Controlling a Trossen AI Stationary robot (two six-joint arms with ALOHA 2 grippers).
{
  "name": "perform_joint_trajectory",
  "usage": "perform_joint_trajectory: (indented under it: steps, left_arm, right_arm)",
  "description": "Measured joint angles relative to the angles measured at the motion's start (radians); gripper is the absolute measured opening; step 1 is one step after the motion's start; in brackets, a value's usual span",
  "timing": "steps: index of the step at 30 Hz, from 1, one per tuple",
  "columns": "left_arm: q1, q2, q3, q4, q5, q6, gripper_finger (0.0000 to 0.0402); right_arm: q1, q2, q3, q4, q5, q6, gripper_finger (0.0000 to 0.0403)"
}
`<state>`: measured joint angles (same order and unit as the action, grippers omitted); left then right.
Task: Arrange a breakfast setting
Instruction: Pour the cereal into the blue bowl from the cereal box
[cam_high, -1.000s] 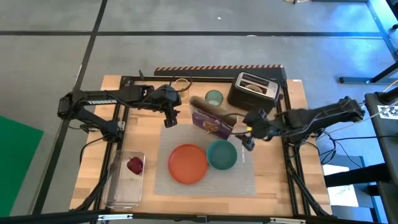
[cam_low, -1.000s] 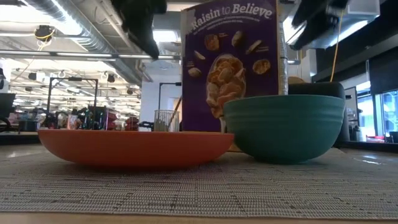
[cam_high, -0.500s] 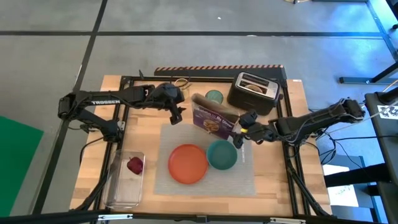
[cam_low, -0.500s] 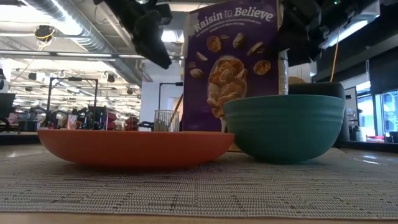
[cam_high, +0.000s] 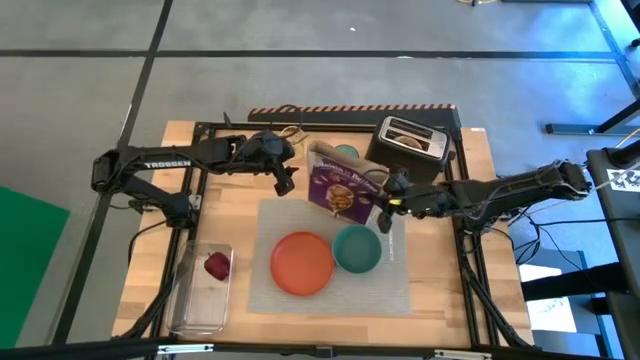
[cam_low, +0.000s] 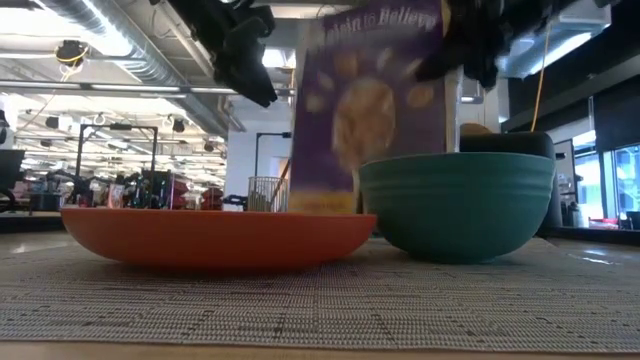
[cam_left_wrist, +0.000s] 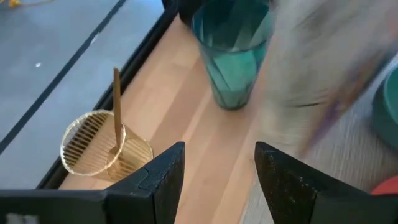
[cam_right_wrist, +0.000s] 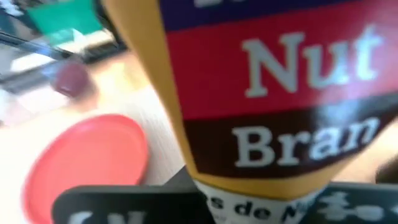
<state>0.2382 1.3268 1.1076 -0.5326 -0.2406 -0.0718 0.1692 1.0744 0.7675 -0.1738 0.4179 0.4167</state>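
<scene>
The orange plate (cam_high: 303, 263) and teal bowl (cam_high: 356, 248) sit side by side on the grey placemat (cam_high: 390, 285). Behind them a purple cereal box (cam_high: 343, 188) stands tilted, blurred in the low view. My right gripper (cam_high: 386, 203) is at the box's right narrow side, near the top. My left gripper (cam_left_wrist: 217, 155) hovers open and empty above the far left of the table. It faces the green cup (cam_left_wrist: 233, 56) and a gold spoon (cam_left_wrist: 116, 102) standing in a wire holder (cam_left_wrist: 99, 143). The dark red fruit (cam_high: 216, 265) lies in a clear tray (cam_high: 200, 295). My right gripper is against the cereal box's right narrow side (cam_right_wrist: 280, 93), near its upper end, coming level from the table's right. The box fills the right wrist view and hides the fingertips, so pinched or pushed cannot be told. The box leans with its top toward the far side.
A black toaster (cam_high: 410, 143) stands at the far right, close behind my right arm. The cup is right behind the leaning box. A black frame runs along the table's far edge and sides. Bare wood shows at the near left and far left.
My right gripper has gone toward the table's left and far edge, up to the cereal box's right side. The box, upright before, has tipped with its top toward the far side and shows blurred. My left gripper has drifted slightly toward the far right.
</scene>
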Motion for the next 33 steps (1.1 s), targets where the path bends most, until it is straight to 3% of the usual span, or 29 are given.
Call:
perform_joint_trajectory:
  steps: [3,8,14,18,25,28,33]
  left_arm:
    - [0.000,-0.033,0.000,-0.001,0.029,0.005,0.0190]
    - [0.000,-0.115,0.000,0.020,0.164,0.050,0.0190]
    - [0.000,-0.232,0.000,0.126,0.181,-0.002,0.0190]
    - [0.000,-0.271,0.002,0.191,0.235,-0.013,0.0190]
    - [-0.013,-0.240,0.002,0.275,0.365,-0.057,0.0192]
    - [-0.023,-0.232,0.000,0.275,0.382,-0.056,0.0213]
    - [-0.023,-0.236,0.000,0.288,0.361,-0.118,0.0287]
  right_arm:
    - [0.001,-0.069,0.047,0.010,-0.001,-0.054,0.0005]
    - [-0.001,-0.187,0.120,0.004,-0.025,-0.170,0.0002]
    - [-0.038,-0.278,0.157,-0.006,-0.127,-0.232,0.0001]
    - [-0.069,-0.288,0.157,0.006,-0.203,-0.239,0.0000]
    - [-0.072,-0.240,0.157,0.102,-0.239,-0.286,0.0000]
    - [-0.071,-0.223,0.157,0.119,-0.248,-0.289,0.0000]
    - [-0.071,-0.217,0.157,0.127,-0.253,-0.283,0.0000]
